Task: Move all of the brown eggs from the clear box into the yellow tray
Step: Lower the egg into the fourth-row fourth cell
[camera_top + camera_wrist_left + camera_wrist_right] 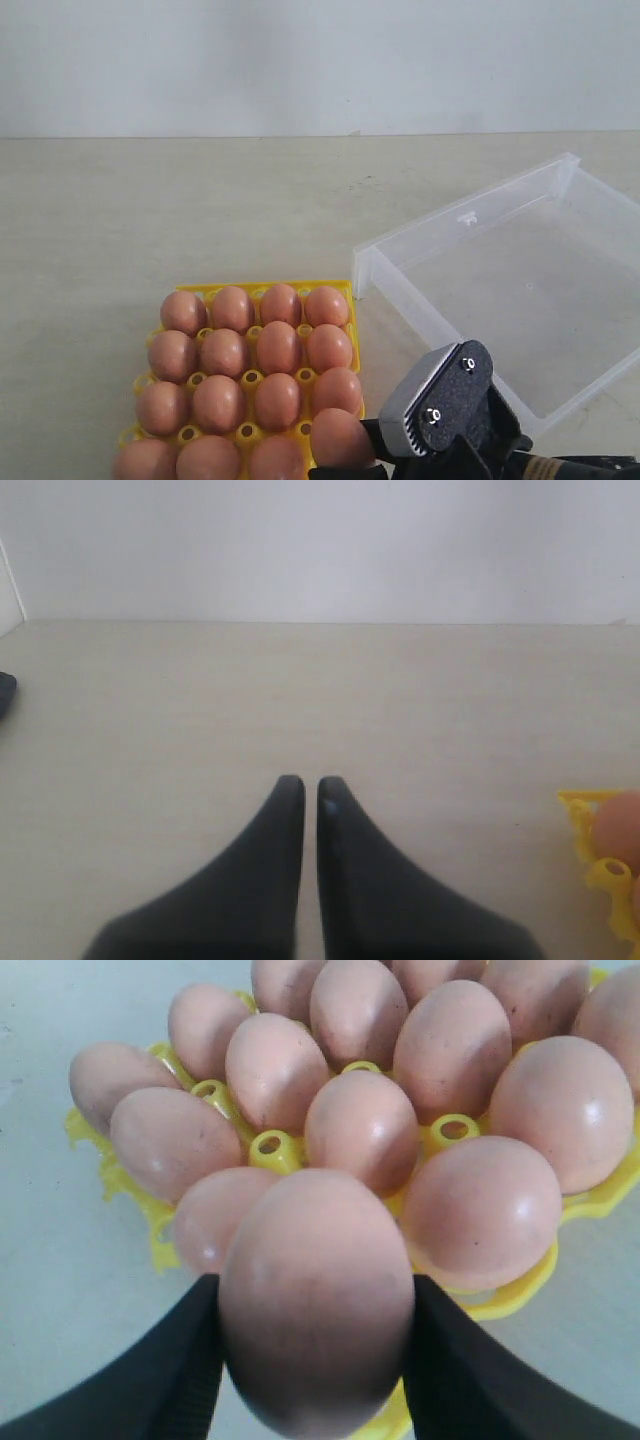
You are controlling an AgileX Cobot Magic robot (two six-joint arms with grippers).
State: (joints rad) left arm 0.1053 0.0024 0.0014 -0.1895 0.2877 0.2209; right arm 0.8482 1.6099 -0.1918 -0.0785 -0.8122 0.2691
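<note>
The right pincer [312, 1305], clamped around the last brown egg [315, 1260], needed to centre it over the free corner cup of the yellow tray [245, 289] and lower gently before opening.

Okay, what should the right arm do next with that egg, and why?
Probably lower the held egg into the last free corner cup of the yellow tray, then open the jaws: the clear box looks empty and every other cup is filled.
</note>
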